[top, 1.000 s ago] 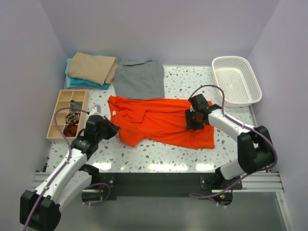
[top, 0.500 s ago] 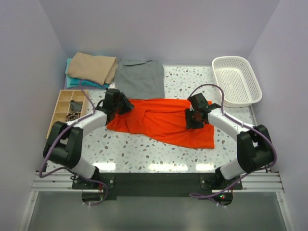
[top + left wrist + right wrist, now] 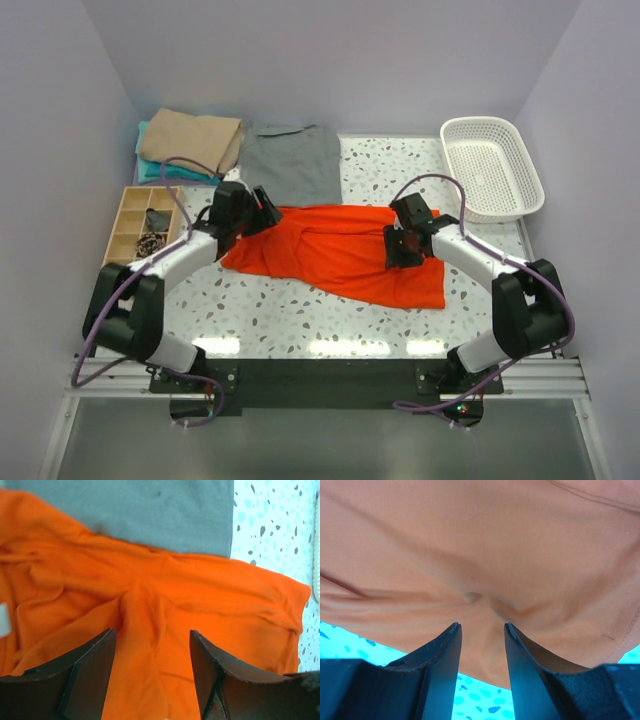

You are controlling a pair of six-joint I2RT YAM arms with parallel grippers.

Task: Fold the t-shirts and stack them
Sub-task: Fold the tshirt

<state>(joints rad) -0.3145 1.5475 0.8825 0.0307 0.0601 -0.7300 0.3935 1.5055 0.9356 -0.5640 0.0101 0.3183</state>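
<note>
- Orange shirt (image 3: pixel 340 255) lies in the middle of the desk (image 3: pixel 380 170). It is spread out w/ creases, and its left end is bunched in folds.
- Left claw (image 3: pixel 266 208) is above the far-left corner of the orange shirt. Its fingers stand wide apart w/ nothing between them. In the wrist view only orange cloth shows under the gap.
- Right claw (image 3: pixel 397 254) is on the right part of the orange shirt, near its front edge. Its fingers are apart w/ a narrow gap, tips down at the cloth. A small pucker sits just ahead of the tips. No cloth is held between the fingers.
- Grey shirt (image 3: pixel 292 163) lies flat just behind the left half of the orange shirt, and their edges touch.
- Tan shirt (image 3: pixel 192 140) is folded on top of the teal shirt (image 3: pixel 160 172), behind & left of the orange shirt.
- Basket (image 3: pixel 478 121) is behind & right of the orange shirt, apart from it.
- Tray (image 3: pixel 108 250) is left of the orange shirt. It holds small items, too small to tell what.
</note>
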